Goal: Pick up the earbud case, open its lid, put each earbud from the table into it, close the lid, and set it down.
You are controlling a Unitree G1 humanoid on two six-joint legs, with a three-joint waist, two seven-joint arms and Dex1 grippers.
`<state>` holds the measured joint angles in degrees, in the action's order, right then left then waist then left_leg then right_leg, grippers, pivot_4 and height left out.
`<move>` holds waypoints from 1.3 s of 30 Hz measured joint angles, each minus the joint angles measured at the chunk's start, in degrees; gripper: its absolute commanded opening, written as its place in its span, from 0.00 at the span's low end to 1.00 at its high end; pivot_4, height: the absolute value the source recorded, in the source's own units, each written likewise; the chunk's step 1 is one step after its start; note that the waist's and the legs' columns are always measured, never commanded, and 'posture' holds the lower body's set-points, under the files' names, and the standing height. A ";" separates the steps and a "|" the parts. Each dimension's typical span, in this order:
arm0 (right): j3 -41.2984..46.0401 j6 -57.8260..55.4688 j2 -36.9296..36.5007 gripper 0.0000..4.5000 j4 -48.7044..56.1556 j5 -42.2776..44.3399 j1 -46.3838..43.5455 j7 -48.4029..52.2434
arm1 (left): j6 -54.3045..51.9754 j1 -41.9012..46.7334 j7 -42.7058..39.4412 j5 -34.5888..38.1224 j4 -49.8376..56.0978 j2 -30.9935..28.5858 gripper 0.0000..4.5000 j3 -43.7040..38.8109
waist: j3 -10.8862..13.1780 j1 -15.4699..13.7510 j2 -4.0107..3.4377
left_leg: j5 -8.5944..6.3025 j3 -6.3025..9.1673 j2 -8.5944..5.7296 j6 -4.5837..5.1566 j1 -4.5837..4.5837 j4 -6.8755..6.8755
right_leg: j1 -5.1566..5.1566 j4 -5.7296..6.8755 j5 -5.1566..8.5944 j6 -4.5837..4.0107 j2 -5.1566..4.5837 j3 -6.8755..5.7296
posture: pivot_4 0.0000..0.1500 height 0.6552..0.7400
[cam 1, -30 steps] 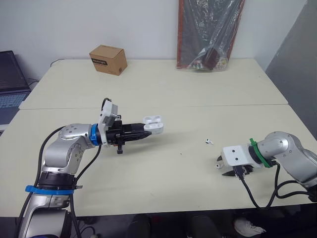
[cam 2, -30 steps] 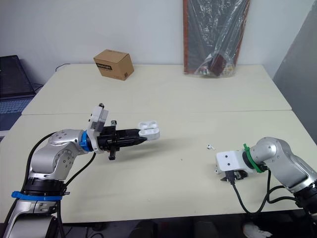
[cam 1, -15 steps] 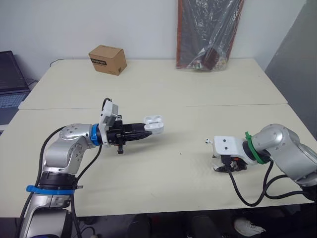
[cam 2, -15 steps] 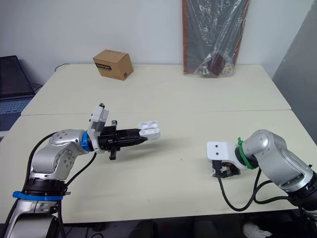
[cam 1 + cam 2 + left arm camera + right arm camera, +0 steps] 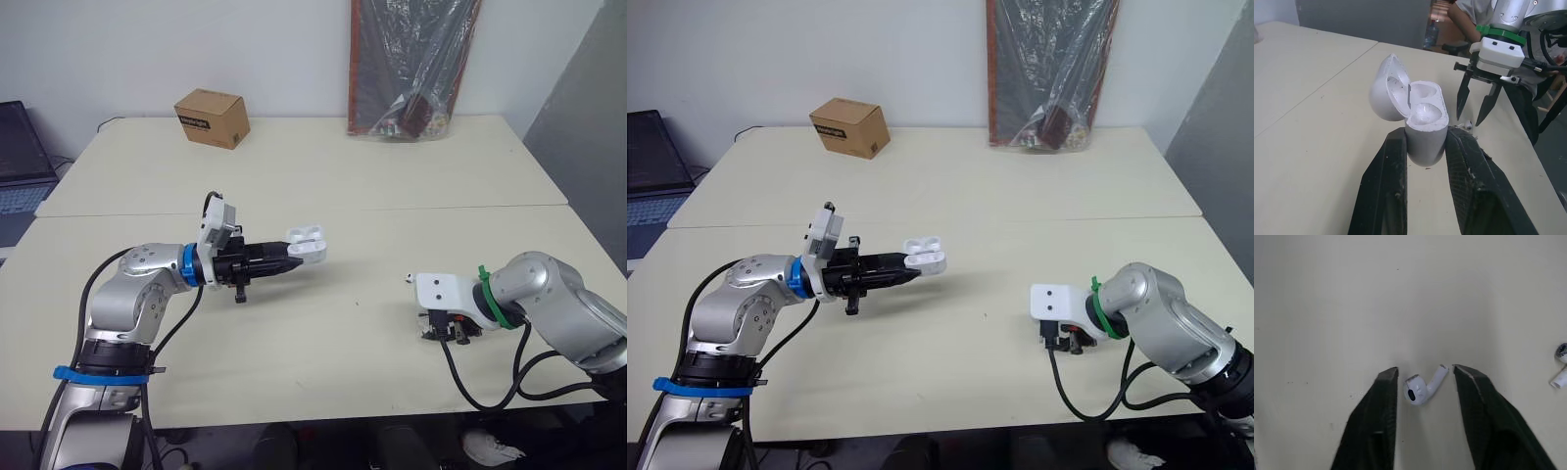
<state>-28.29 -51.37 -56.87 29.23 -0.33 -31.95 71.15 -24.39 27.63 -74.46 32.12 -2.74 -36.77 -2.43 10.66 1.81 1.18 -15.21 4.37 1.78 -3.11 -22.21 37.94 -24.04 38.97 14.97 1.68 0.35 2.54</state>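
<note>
Our left hand (image 5: 292, 258) clamps the earbud case (image 5: 1420, 115) by its lower body, above the bench (image 5: 343, 176), lid swung open; both wells look empty, though the lid hides part of one. Our right hand (image 5: 1425, 374) stands spread over one earbud (image 5: 1422, 387) lying on the bench, a finger on each side; we cannot tell whether either touches it. The second earbud (image 5: 1561, 367) lies near, partly cut off in the right wrist view
</note>
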 measured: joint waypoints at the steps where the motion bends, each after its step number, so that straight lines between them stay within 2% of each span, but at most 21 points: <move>1: 0.00 -0.43 0.08 0.07 0.25 0.13 -0.02 -0.04 | 0.00 -0.01 0.00 0.00 0.00 0.00 0.18 0.00 | 0.00 0.00 0.00 | 0.00 0.01 0.00 0.00 0.00 0.00 | 0.00 0.00 0.00 0.00 0.00 0.00 | 1.00 1.00; 2: -0.01 -0.74 0.15 0.01 0.50 0.54 -0.07 -0.08 | 0.00 -0.02 0.00 0.00 0.00 0.00 0.18 0.00 | 0.00 0.01 0.00 | 0.00 0.00 0.00 0.00 0.00 0.00 | 0.00 0.00 0.00 0.00 0.00 0.00 | 1.00 1.00; 12: -1.80 -3.08 2.00 0.01 0.40 1.26 -1.19 -1.88 | 0.01 -0.71 0.01 0.00 0.01 -0.01 0.18 0.00 | 0.00 0.02 0.00 | 0.00 0.00 0.00 0.00 0.00 0.00 | 0.00 0.00 0.00 0.00 0.00 0.00 | 1.00 1.00; 26: -5.10 -2.00 3.40 0.01 -5.97 -0.93 -3.06 -4.86 | 0.01 -1.23 0.07 -0.01 0.23 -0.15 0.18 0.00 | 0.00 0.02 0.00 | 0.00 0.00 0.00 0.00 0.00 0.01 | 0.01 0.00 0.00 0.00 0.00 0.00 | 1.00 1.00; 39: -5.05 -1.85 -1.19 0.01 -5.46 -1.15 -2.48 -3.55 | 0.09 -1.24 0.06 -0.01 0.27 -0.12 0.18 0.00 | 0.00 0.02 0.00 | 0.00 0.00 0.00 0.00 0.00 0.00 | 0.00 0.00 0.00 0.00 -0.01 0.00 | 1.00 1.00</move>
<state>-33.34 -53.23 -58.07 23.77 -1.49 -34.43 67.60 -24.31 26.39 -74.39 32.12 -2.47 -36.89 -2.43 10.66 1.83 1.18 -15.21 4.37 1.78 -3.11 -22.21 37.95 -24.04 38.96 14.97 1.68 0.34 2.54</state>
